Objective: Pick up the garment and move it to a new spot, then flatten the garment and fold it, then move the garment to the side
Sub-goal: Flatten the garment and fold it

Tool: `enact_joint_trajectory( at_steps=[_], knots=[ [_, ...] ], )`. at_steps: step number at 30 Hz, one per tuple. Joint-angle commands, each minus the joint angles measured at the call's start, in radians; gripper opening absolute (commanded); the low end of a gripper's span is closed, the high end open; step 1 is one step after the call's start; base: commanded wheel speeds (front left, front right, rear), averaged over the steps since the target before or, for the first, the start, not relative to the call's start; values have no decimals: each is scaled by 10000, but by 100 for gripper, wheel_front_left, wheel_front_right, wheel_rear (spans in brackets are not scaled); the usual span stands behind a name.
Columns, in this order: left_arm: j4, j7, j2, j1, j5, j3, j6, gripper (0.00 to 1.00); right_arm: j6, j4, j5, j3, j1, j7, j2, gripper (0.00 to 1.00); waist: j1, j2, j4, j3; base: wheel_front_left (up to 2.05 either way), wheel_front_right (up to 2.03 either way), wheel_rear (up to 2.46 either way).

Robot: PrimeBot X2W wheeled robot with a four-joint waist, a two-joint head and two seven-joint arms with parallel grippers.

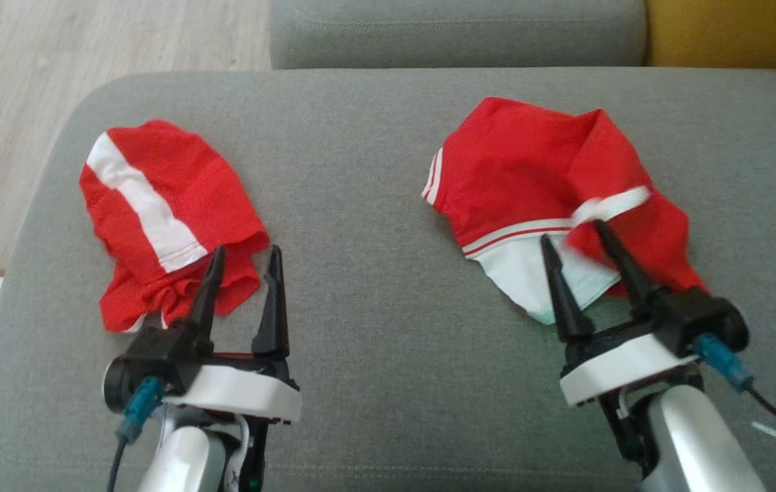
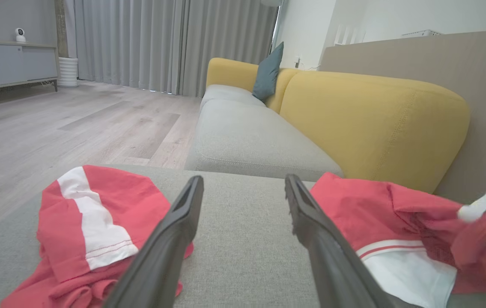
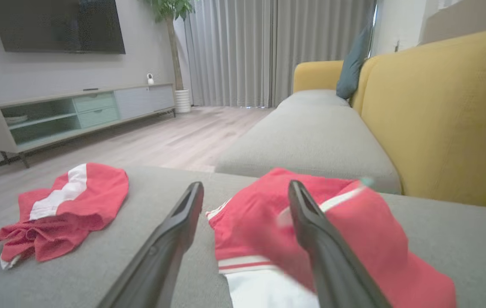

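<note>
Red and white is the colour of both garments, and they lie well apart on a grey cushion [image 1: 360,205]. The left garment [image 1: 155,198] sits near the cushion's left side. It is crumpled, with a wide white stripe on top. The right garment [image 1: 531,171] sits on the right side of the cushion. It is bunched up too, with a white part at its near edge and thin white lines beside it.

The left claw [image 1: 245,266] is down by the near edge of the left garment. Its two dark fingers are wide apart and nothing is between them. One finger shows over the garment's edge and the other over bare cushion.

The right claw [image 1: 572,239] is also spread wide, at the near edge of the right garment. I cannot tell if it touches the cloth. A yellow sofa back [image 3: 439,115] stands behind.
</note>
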Motion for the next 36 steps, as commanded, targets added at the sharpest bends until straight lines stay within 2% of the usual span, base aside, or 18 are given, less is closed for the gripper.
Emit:
enact_joint_trajectory(
  at_steps=[1, 9, 16, 20, 25, 36],
  knots=[
    [-301, -61, 20, -442, 9, 244, -19, 100, -7, -184, -78, 185, -459, -68, 45, 100, 0, 0, 154, 130, 0, 0, 0],
    [-252, -61, 20, -503, -29, 205, 1, 100, -7, 490, -133, -186, -751, -212, 46, 100, 0, 0, 430, 352, 0, 0, 0],
    [-257, -61, 20, -615, -29, 293, 5, 100, -7, 967, -1, 644, -1057, -59, 46, 100, 0, 0, 369, 552, 0, 0, 0],
    [-245, -61, 20, -746, -80, 172, 9, 100, -7, 1710, -191, 980, -1478, 235, 46, 100, 0, 0, 468, 675, 0, 0, 0],
    [-173, -61, 20, -825, -162, 37, 8, 100, -7, 2997, -563, 825, -2086, 739, 46, 100, 0, 0, 727, 818, 0, 0, 0],
    [-158, -61, 20, -1033, -286, -170, 36, 100, -7, 5005, -1228, 304, -3643, 719, 47, 100, 0, 0, 1394, 1366, 0, 0, 0]
  ],
)
